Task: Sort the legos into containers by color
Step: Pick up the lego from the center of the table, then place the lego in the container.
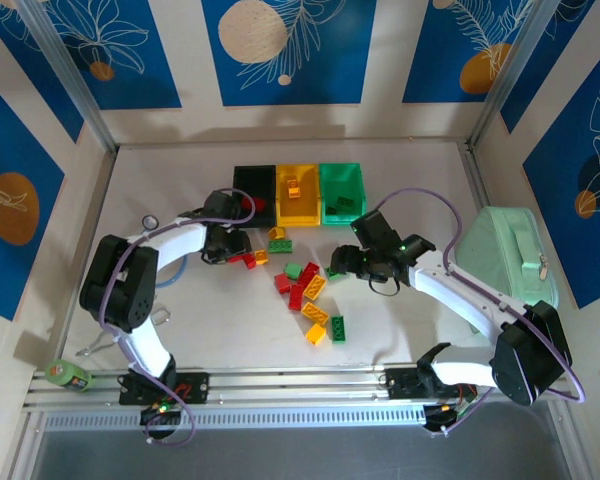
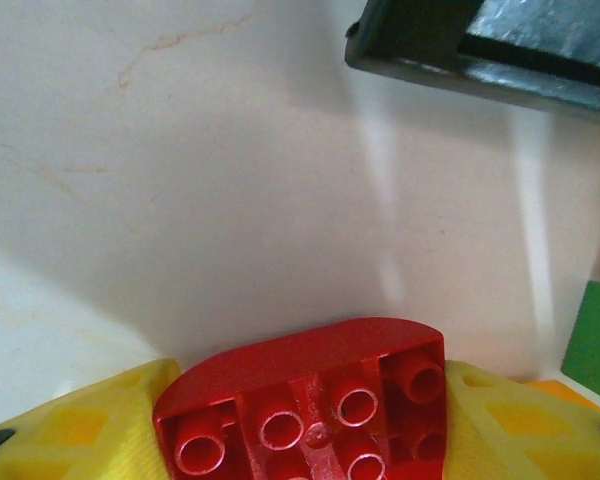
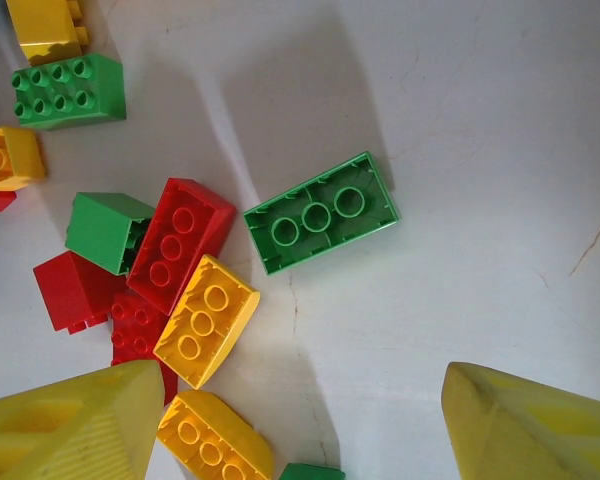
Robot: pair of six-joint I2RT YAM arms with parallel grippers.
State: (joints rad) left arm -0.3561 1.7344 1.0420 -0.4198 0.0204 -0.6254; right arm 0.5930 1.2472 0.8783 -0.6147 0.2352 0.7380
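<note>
Top: loose bricks (image 1: 305, 290) scattered on the tabletop (image 1: 180, 180), near the three bins (image 1: 300, 218).
Left wrist: left tool (image 2: 310, 378) clamped on a red brick (image 2: 300, 400) (underside faces the camera).
Right wrist: right tool (image 3: 302, 375) spread wide, empty, above a green brick (image 3: 320, 212).

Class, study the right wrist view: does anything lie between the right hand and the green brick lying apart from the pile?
Nothing visible does. The green brick lies alone on bare table ahead of the open right hand. A yellow brick sits nearest, off to one side by one finger, outside the path.
</note>
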